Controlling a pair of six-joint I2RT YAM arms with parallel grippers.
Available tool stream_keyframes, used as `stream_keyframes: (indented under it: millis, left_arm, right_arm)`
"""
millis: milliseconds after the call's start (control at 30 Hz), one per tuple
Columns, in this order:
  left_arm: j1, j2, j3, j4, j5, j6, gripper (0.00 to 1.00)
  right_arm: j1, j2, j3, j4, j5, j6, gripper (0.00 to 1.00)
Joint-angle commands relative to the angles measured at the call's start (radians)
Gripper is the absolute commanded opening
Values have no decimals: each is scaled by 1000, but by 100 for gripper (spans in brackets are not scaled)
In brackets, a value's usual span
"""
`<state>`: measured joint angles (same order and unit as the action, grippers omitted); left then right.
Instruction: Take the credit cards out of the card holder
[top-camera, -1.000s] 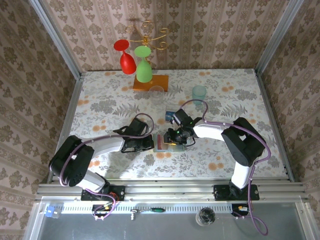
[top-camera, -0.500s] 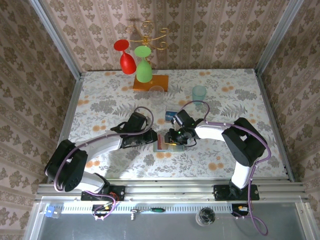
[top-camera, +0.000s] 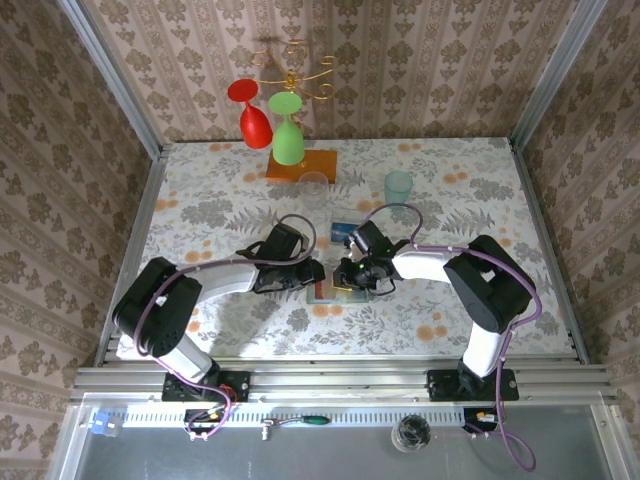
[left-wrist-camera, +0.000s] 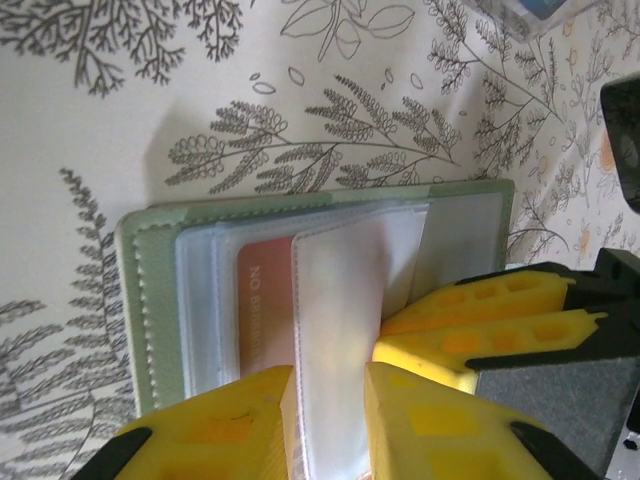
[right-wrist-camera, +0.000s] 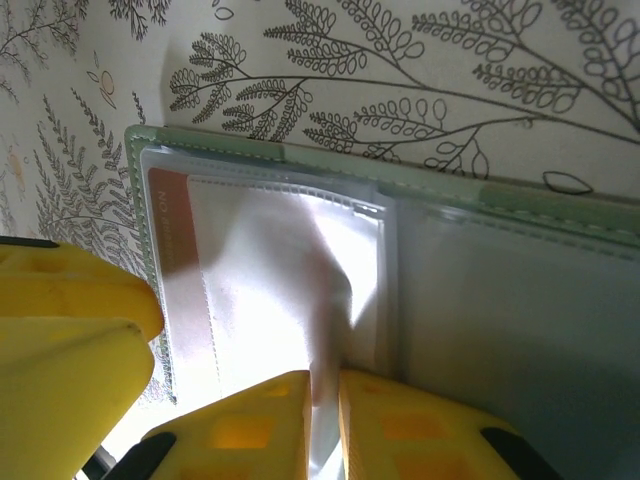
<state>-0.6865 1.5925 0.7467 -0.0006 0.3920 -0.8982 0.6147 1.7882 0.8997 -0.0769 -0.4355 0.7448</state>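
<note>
Just below centre of the overhead view, the left gripper (top-camera: 312, 272) has slid rightward onto the open card holder (left-wrist-camera: 150, 300). Its jaws are now slightly parted around a clear sleeve leaf (left-wrist-camera: 335, 300), though whether they pinch it I cannot tell. Opposite, the right gripper (right-wrist-camera: 325, 425) has clenched on a clear leaf (right-wrist-camera: 330, 330) by the fold, so the red card (left-wrist-camera: 265, 300), still pocketed, looks close to being exposed, while the blue card (top-camera: 343, 228) lies on the table (top-camera: 200, 200) above the holder.
</note>
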Motion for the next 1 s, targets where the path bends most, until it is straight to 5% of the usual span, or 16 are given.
stream_keyframes:
  millis: [0, 967]
  left_arm:
    - [-8, 23, 36, 25, 21, -21, 25]
    - [-41, 51, 53, -65, -102, -63, 33]
  right_arm:
    - [-12, -7, -34, 1, 14, 10, 13]
    - [-62, -13, -116, 109, -75, 47, 8]
